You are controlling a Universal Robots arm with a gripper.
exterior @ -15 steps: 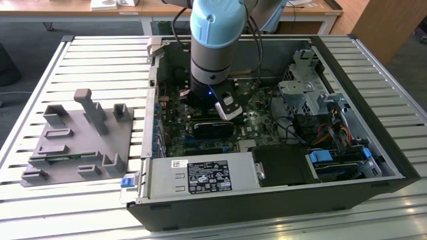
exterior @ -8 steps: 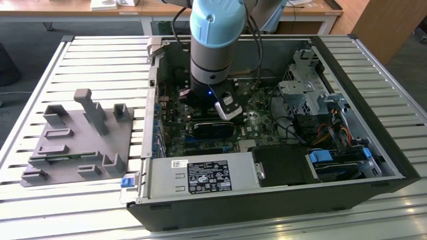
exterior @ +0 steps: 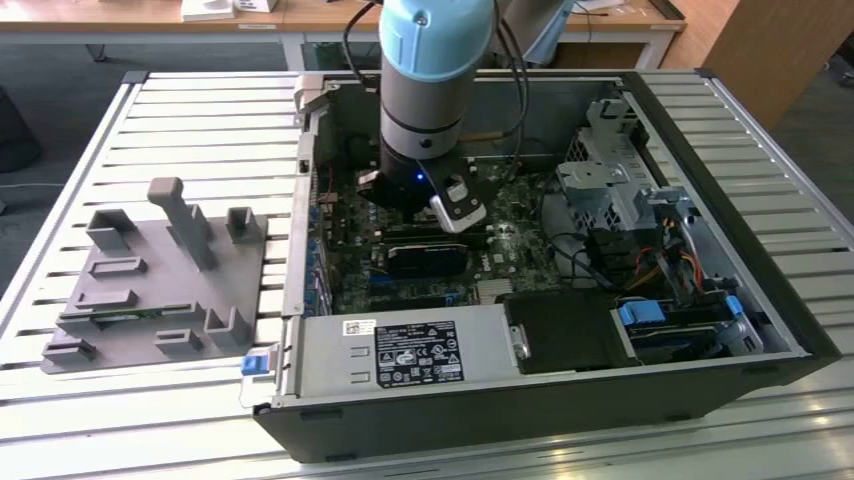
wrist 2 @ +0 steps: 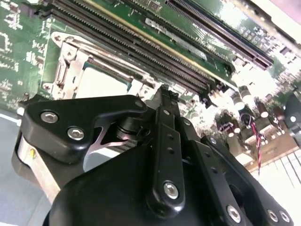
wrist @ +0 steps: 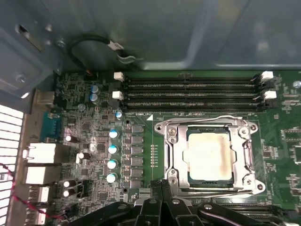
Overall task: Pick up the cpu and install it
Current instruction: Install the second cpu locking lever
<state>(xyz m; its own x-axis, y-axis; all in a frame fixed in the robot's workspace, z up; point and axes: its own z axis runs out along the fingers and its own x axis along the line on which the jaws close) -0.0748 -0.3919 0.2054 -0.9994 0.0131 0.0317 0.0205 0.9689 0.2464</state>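
Inside the computer case (exterior: 747, 330), the arm stands upright, seemingly over the cpu (wrist: 209, 159).

You're looking at a lab or workshop: an open computer case (exterior: 534, 260) sits on a slatted metal workbench (exterior: 200, 110), wooden desks (exterior: 334, 20) at twelve o'clock behind it.

A: What is the arm (exterior: 424, 90) showing in the exterior view?
B: A grey cylindrical tube under a pale blue joint cap, black cables trailing behind, and a blue light glowing on the black wrist.
A: And the hand (wrist 2: 162, 101)?
B: Black linkage bars are carrying silver screw heads in both wrist views.
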